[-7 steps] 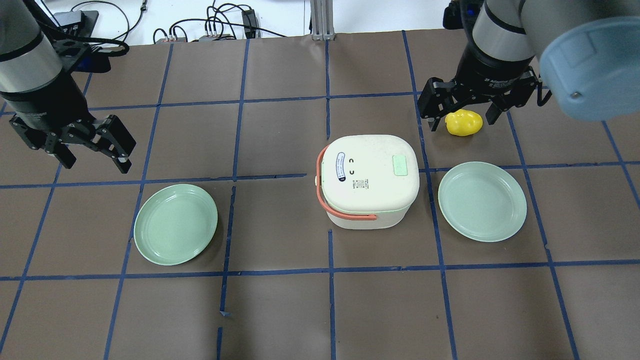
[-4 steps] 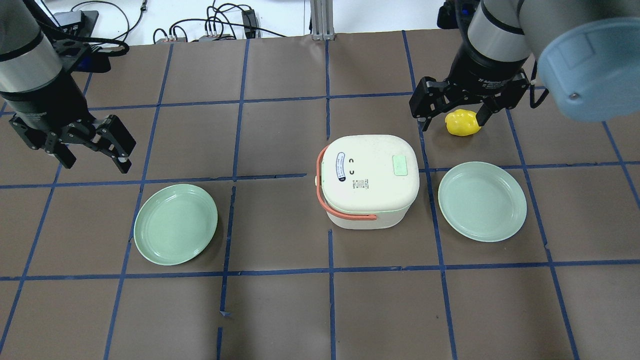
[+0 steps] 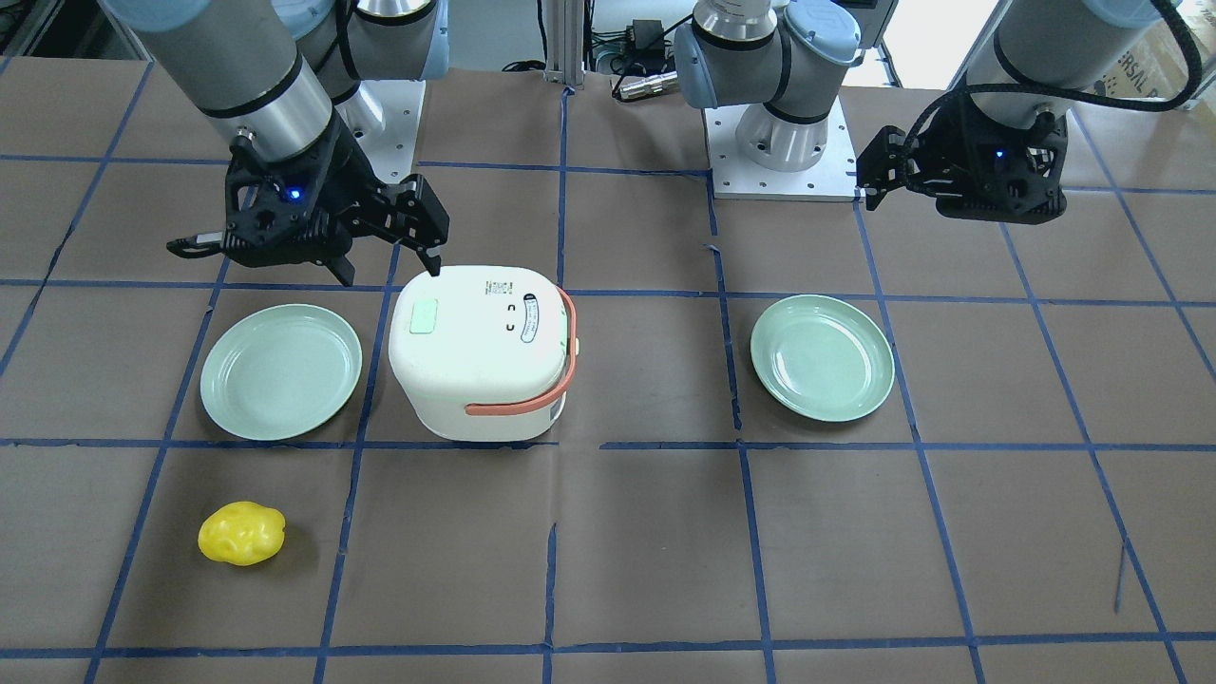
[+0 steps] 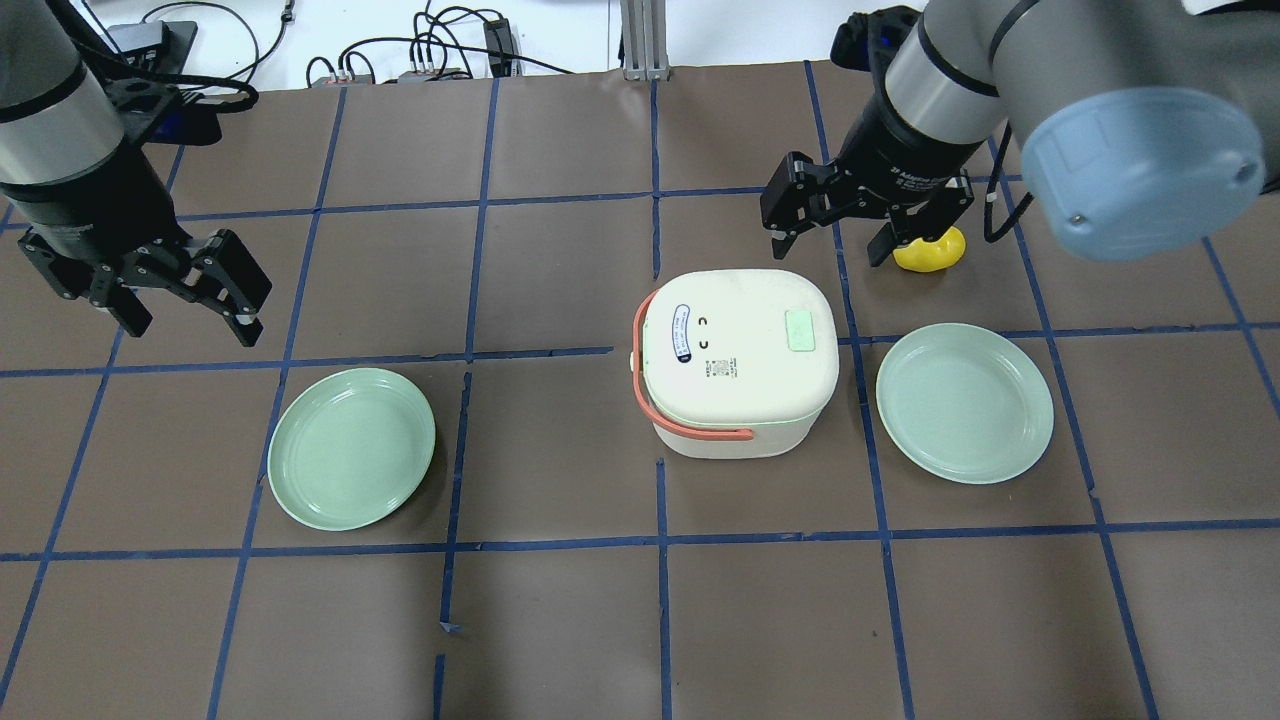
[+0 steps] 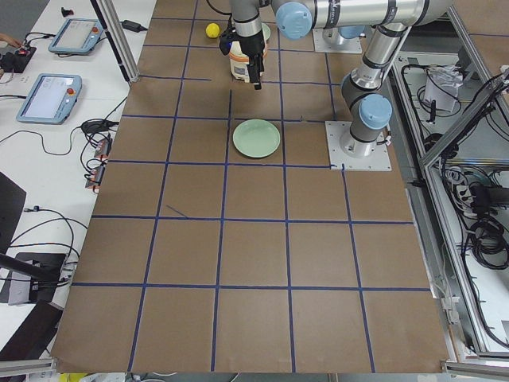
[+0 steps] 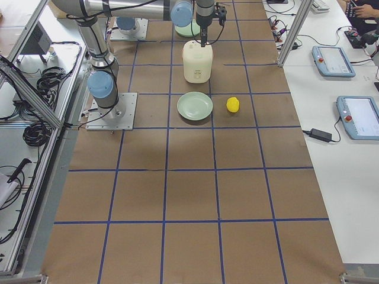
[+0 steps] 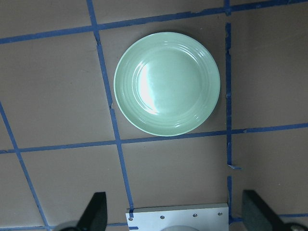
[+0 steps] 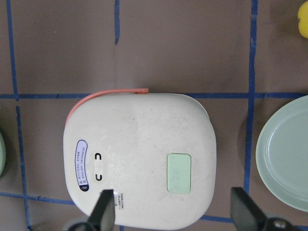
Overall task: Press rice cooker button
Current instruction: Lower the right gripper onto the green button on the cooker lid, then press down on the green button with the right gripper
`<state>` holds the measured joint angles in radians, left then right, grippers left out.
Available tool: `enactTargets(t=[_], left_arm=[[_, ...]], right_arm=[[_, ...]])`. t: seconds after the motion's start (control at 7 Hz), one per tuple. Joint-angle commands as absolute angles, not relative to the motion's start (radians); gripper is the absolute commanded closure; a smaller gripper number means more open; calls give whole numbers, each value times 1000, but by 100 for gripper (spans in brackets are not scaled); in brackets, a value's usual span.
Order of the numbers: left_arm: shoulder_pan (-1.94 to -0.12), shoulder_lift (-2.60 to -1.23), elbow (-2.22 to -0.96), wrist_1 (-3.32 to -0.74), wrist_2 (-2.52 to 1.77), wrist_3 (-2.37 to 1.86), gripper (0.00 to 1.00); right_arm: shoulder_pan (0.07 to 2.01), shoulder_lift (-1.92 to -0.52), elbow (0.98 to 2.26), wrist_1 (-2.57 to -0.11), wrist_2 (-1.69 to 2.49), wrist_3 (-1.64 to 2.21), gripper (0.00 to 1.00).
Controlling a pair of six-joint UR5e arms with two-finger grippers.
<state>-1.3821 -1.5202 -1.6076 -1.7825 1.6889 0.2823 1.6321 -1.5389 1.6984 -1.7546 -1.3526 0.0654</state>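
rice cooker button (image 4: 801, 330) untouched, approach in hand, right gripper (image 4: 830, 240) at its 12 o'clock with fingers (image 4: 781, 215) released; next: centring a fingertip above, pressing down.

1. The rice cooker (image 4: 735, 350) is cream-white, with faint speckling on its lid. Its handle (image 4: 690, 428) is coral.
2. The button (image 4: 801, 330) on the lid is pale mint green.
3. The oval label (image 4: 681, 333) on the lid is white, edged in dark blue, with small black marks beside it.
4. The left-side plate (image 4: 350, 448) and the right-side plate (image 4: 965, 402) are the same plain pale green.
5. The yellow lump (image 3: 241, 534) is bright yellow all over.
6. The tabletop (image 4: 560, 620) is brown, crossed by a grid of blue tape lines.
7. The left arm (image 4: 60, 120) and right arm (image 4: 950, 60) are silver-grey. The right arm has a light blue joint cap (image 4: 1140, 170). The jaws are black.
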Motion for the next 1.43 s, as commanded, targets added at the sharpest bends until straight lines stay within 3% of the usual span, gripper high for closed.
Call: enactTargets(t=[0.0,0.14,1.29], left_arm=[[-1382,-1520,-1608,-1782,1689,282,0],[-1382,-1520,-1608,-1782,1689,282,0],[-1382,-1520,-1608,-1782,1689,282,0]], right_arm=[[1632,-1532,1792,-1830,-1412,71,82],[1632,-1532,1793,-1824,-1411,71,89],[1680,-1502,1805,-1833,-1404,126,89]])
